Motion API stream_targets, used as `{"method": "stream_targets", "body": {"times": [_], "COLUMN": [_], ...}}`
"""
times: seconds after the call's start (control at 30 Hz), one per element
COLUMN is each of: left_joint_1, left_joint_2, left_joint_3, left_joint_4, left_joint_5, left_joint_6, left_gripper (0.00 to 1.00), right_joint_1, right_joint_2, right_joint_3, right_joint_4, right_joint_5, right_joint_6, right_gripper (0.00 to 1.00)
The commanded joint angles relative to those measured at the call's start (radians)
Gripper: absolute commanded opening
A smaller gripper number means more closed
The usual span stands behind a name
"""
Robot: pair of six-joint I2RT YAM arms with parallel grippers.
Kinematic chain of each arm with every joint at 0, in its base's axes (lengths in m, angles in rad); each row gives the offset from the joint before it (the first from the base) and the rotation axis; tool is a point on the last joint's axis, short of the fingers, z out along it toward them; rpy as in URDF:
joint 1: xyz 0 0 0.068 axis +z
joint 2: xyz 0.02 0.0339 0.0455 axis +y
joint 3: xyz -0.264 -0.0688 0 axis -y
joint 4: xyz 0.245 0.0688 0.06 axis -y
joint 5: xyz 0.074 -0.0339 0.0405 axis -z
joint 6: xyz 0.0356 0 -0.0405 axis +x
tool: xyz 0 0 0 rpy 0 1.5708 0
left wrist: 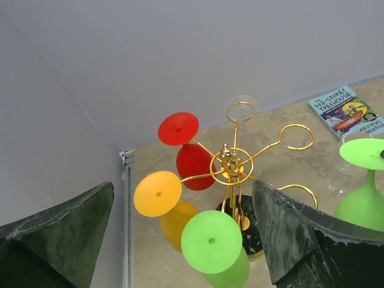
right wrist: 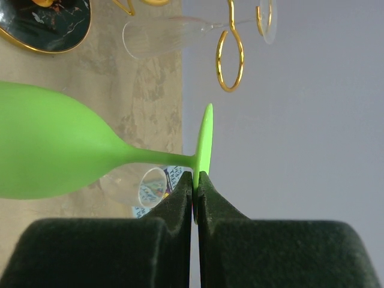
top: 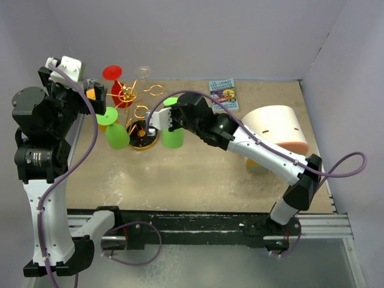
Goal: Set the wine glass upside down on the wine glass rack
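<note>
Right wrist view only: right tool [right wrist: 195, 177] is closed tight on the rim of the green glass [right wrist: 60, 150] foot, bowl sticking out to the left. The top view hides that pinch. It shows the glass [top: 173, 137] foot-up, just right of the rack [top: 141, 111] base and not on any loop; whether its rim touches the tabletop [top: 198, 174] I cannot tell.

Left wrist view looks down on the rack [left wrist: 231, 163] hub, with the left tool [left wrist: 183, 185] fingers wide apart and nothing between them. In the top view this tool [top: 96, 93] sits high at the rack's left.

Hanging upside down on the loops:
- red glass [left wrist: 179, 128]
- orange glass [left wrist: 157, 193]
- second green glass [left wrist: 211, 241]
- clear glass [left wrist: 241, 108], faint at the far side

At least two loops on the right have no glass. The right wrist view catches the clear glass [right wrist: 174, 36] and one bare gold loop, plus a slice of the black base.

Writing: the book [left wrist: 345, 111] cover reads "143-STOREY TREEHOUSE" in the left wrist view – smaller in the top view, where it [top: 223, 94] lies flat at the far edge.
</note>
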State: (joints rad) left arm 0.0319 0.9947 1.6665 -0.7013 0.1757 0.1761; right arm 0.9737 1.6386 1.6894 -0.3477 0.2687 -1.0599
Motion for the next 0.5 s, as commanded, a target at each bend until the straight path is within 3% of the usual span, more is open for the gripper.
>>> {"method": "stream_targets", "body": {"times": [0.0, 0.47], "left_joint_1": [0.016, 0.035], "left_joint_2": [-0.006, -0.018], "left_joint_3": [0.035, -0.006], "left_joint_4": [0.041, 0.063], "left_joint_5": [-0.031, -0.04], "left_joint_6": [-0.001, 0.015], "left_gripper": [0.99, 0.99], "right_joint_1": [0.006, 0.009], "right_joint_2": [0.012, 0.116], "right_joint_3": [0.091, 0.212], "right_joint_4": [0.082, 0.141], "right_joint_5": [-0.021, -0.04], "right_joint_6": [-0.064, -0.118], "right_gripper": [0.0, 0.0]}}
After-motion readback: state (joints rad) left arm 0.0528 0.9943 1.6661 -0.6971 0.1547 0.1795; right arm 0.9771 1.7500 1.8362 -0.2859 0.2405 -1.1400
